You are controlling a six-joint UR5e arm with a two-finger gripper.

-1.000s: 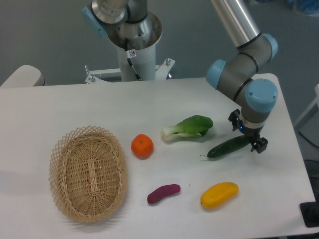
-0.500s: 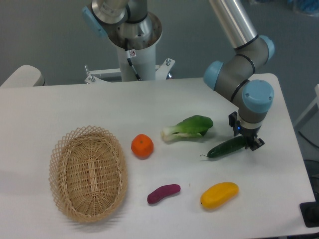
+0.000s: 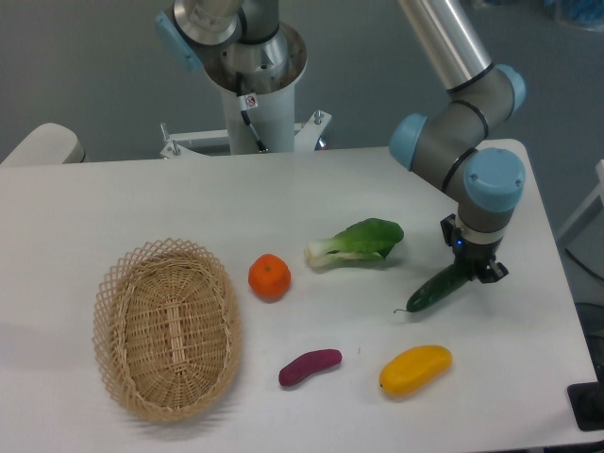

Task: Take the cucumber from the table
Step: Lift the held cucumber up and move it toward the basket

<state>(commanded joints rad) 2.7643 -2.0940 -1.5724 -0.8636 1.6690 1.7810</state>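
Note:
The cucumber [image 3: 436,290] is a long dark green cylinder at the right of the white table [image 3: 142,203]. It hangs tilted, its stem tip pointing down-left near the tabletop. My gripper [image 3: 472,267] is shut on the cucumber's upper right end, with the blue-capped wrist directly above it. The fingers are visible below the wrist, only their tips partly hidden by the cucumber.
A bok choy [image 3: 358,242] lies just left of the cucumber. A yellow mango [image 3: 415,369] sits below it near the front edge. Further left are an orange [image 3: 269,276], a purple sweet potato [image 3: 310,367] and a wicker basket [image 3: 166,327].
The gripper closed on the cucumber's right end and lifted it. The cucumber went from lying flat to hanging tilted, and shifted slightly right.

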